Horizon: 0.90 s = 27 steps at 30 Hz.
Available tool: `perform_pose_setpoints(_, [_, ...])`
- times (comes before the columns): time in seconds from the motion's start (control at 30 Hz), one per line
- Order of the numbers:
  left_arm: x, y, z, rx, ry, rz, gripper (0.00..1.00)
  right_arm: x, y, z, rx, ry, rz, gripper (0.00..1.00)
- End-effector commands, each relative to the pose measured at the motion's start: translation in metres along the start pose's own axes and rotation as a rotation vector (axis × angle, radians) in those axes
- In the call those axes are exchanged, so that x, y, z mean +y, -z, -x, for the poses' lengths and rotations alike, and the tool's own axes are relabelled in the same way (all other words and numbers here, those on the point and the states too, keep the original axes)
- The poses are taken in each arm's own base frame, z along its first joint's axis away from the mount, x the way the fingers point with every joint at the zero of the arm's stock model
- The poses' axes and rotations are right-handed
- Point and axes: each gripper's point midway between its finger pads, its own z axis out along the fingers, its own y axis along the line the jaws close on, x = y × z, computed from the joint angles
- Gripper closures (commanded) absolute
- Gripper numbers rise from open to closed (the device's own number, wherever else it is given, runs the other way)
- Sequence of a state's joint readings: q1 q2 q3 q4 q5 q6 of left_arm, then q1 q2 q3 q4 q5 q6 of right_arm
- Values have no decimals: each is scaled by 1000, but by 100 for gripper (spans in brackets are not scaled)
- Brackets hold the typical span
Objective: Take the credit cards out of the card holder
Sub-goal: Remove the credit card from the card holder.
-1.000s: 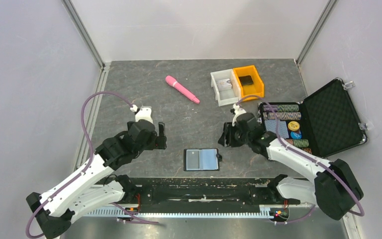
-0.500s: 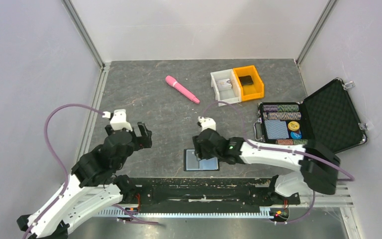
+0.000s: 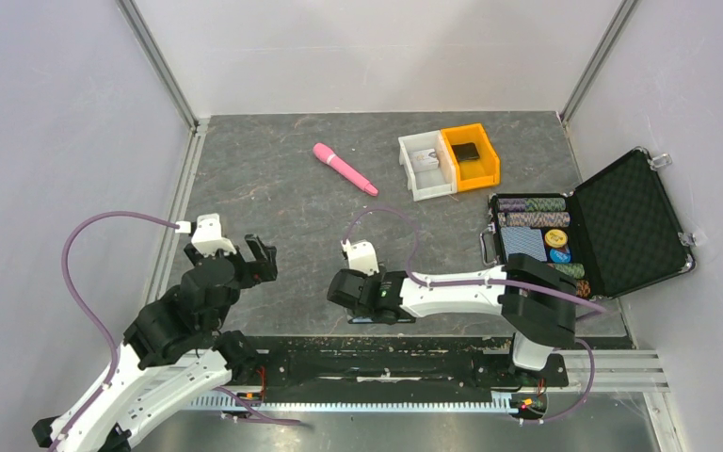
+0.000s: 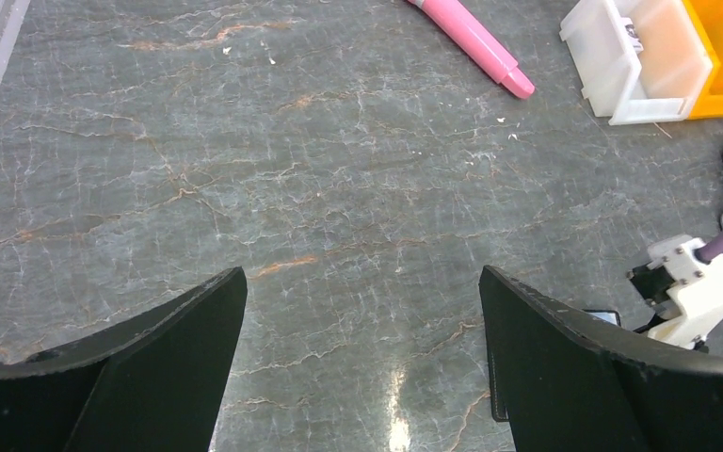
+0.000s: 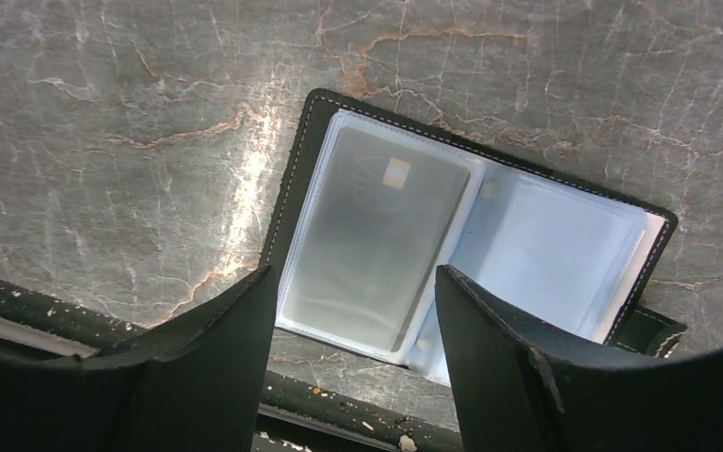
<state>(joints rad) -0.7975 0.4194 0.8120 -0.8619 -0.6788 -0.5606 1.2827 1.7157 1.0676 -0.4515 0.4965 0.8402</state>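
The card holder (image 5: 475, 226) lies open and flat on the grey table near its front edge. A grey card (image 5: 377, 231) sits in its left clear sleeve, and the right panel is glossy bluish. My right gripper (image 5: 356, 282) is open and hovers just above the holder's left half, a finger on each side of the card. In the top view the right gripper (image 3: 362, 294) hides most of the holder. My left gripper (image 3: 256, 259) is open and empty, left of the holder. In the left wrist view (image 4: 362, 282) one stitched edge of the holder (image 4: 495, 386) shows beside the right finger.
A pink pen (image 3: 345, 169) lies at the back middle. A white bin (image 3: 424, 165) and an orange bin (image 3: 471, 155) stand behind it to the right. An open black briefcase (image 3: 621, 221) with chips stands at the right. A black rail (image 3: 386, 344) runs along the front edge.
My right gripper has swung left and toward the front edge, ending over the card holder. My left arm has drawn back to the left and nearer the base.
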Motion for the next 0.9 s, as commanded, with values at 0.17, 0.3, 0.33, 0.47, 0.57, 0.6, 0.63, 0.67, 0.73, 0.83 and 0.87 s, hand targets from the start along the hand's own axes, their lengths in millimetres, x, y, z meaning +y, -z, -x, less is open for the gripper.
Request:
perform_pose_setpoints(0.17, [0,-2,4,-21,22,13,0,6,-7,-3,-15,-10,-28,37])
perform_pose_setpoints(0.3, [0,-3,4,-18,19,15,0,8,-10,-8,0,-3,-12,38])
perform_pose_setpoints(0.33, [0,-3,4,-17,19,16,0,9,-11,-9,4,0,-9,38])
perform_pose_setpoints(0.47, [-2,-5,2,-11,12,15,0,7,-15,-16,23,8,-17,38])
perform_pose_setpoints(0.57, [-3,-5,1,-2,6,11,0,4,-15,-19,30,11,-26,38])
perform_pose_setpoints(0.6, [-4,-5,1,-1,7,9,0,3,-16,-20,30,12,-29,38])
perform_pose_setpoints(0.63, [-4,-5,1,-1,7,9,0,2,-16,-21,32,12,-30,39])
perform_pose_setpoints(0.67, [-4,-5,1,-2,8,9,0,1,-16,-22,33,12,-31,40])
perform_pose_setpoints(0.73, [-4,-5,1,0,6,8,0,2,-16,-23,35,12,-24,43])
perform_pose_setpoints(0.83, [-4,-5,0,3,7,5,0,6,-14,-22,32,3,6,50])
perform_pose_setpoints(0.87, [-5,-6,0,4,6,5,0,8,-13,-21,27,-2,18,52])
